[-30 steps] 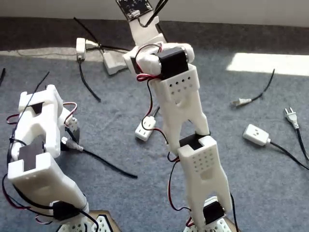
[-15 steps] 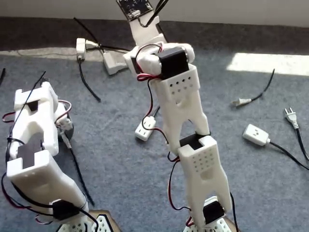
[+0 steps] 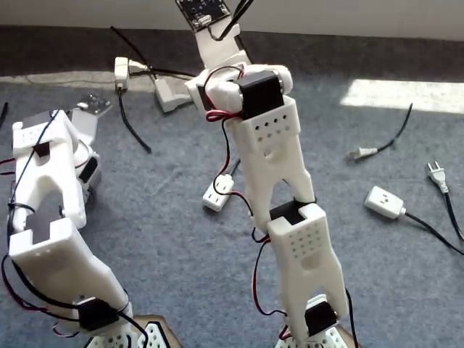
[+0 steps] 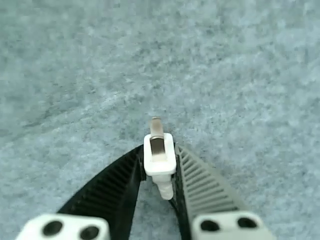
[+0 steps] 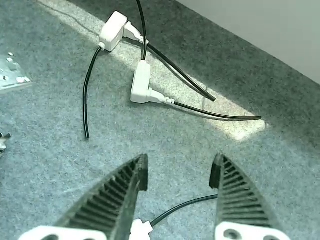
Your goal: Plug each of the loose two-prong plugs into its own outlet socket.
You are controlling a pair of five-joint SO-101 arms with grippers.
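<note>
My left gripper (image 4: pixel 159 150) is shut on a white two-prong plug (image 4: pixel 159 156), its prongs pointing away over bare grey carpet. In the high view the left arm (image 3: pixel 45 181) reaches down low at the left. My right gripper (image 5: pixel 180 162) hangs open above the carpet. A white outlet socket (image 5: pixel 141 231) with a black cable (image 3: pixel 217 193) lies just below it, also seen under the right arm. Another free outlet socket (image 3: pixel 384 201) lies at the right. Two loose plugs (image 3: pixel 436 174) (image 3: pixel 360 153) rest on the carpet nearby.
Two white sockets with plugs in them (image 5: pixel 113 30) (image 5: pixel 141 82) lie at the back by the dark strip, black cables trailing from them. A sunlit patch (image 3: pixel 406 94) marks the carpet at the far right. Open carpet stretches between the two arms.
The left arm has swung left and back with the plug. The black cable that trailed from it across the carpet is now out of sight. The right arm has not moved.
</note>
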